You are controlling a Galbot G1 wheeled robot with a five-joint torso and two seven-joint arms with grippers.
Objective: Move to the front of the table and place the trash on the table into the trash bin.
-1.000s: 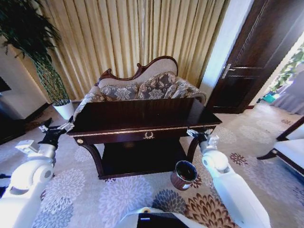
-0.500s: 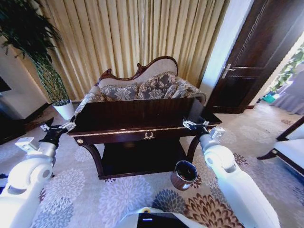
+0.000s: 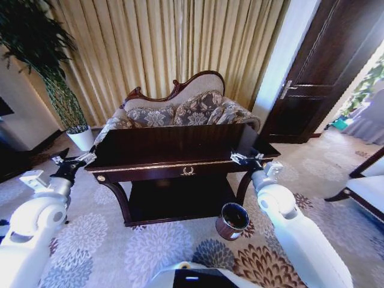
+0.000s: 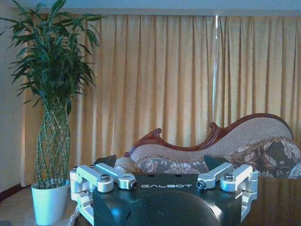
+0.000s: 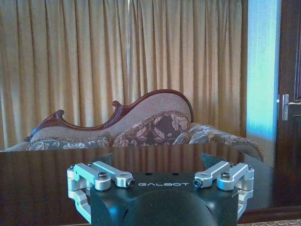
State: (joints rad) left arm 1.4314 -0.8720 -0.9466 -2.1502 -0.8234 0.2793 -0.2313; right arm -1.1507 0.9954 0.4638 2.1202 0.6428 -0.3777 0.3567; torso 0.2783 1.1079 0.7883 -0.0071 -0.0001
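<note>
The robot faces the long dark glossy wooden tabletop (image 3: pixel 180 144) with gold trim, on which I can make out no litter, so the step is best done by scanning it before reaching. Both the left gripper (image 3: pixel 73 161) and right gripper (image 3: pixel 247 158) hover at its ends, fingers spread and empty. The round reddish-brown metal-rimmed bin (image 3: pixel 232 220) stands on the floral carpet (image 3: pixel 150 246) below the right arm, near the table's curved leg (image 3: pixel 243 187), which could snag a lowering arm.

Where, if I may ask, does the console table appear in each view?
Head view: the table stands centre, before the sofa.
Left wrist view: its glossy top, between left gripper and sofa.
Right wrist view: likewise, beyond the right gripper.
Shared landmark: the sofa.
</note>
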